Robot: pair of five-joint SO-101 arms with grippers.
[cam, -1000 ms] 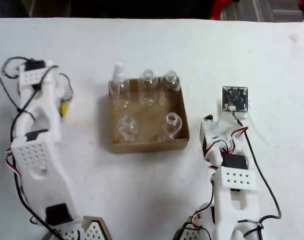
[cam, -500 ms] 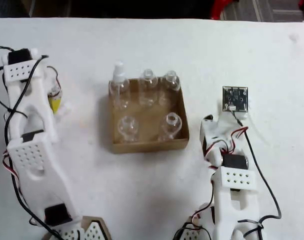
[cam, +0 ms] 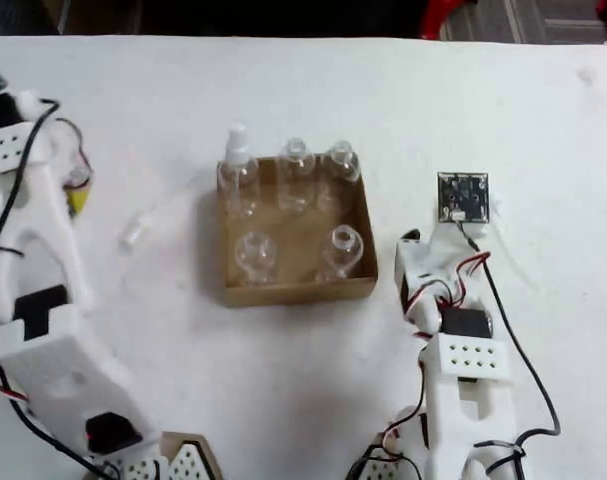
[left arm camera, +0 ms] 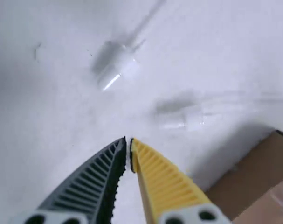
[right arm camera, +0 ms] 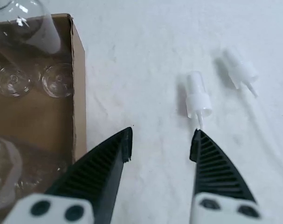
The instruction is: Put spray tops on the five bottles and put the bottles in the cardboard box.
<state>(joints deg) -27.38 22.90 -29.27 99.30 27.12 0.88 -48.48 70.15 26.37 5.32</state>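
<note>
At the far left of the counter, the left arm is standing closer to the left edge than it was a second ago, having swung steadily outward. The left gripper is hovering over bare white surface, its grey and yellow fingers pressed together and holding nothing.

Where the arm stood before, a loose spray top is now lying on its side in the open, its thin tube trailing toward the cardboard box. In the left wrist view, a second spray top is lying a little farther out, apart from the first.

At the centre, the cardboard box is sitting where it was, with all five bottles standing upright inside it. The back-left bottle is wearing a white spray cap; the other four are standing with open necks.

Right of the box, the right arm is resting almost as before, having shifted only slightly. The right gripper is hanging just beside the box wall with its black fingers spread wide and nothing between them. Beyond its fingertips, two more spray tops are lying on the counter: the near spray top just ahead of one finger, and the far spray top beside it, farther from the box.
</note>
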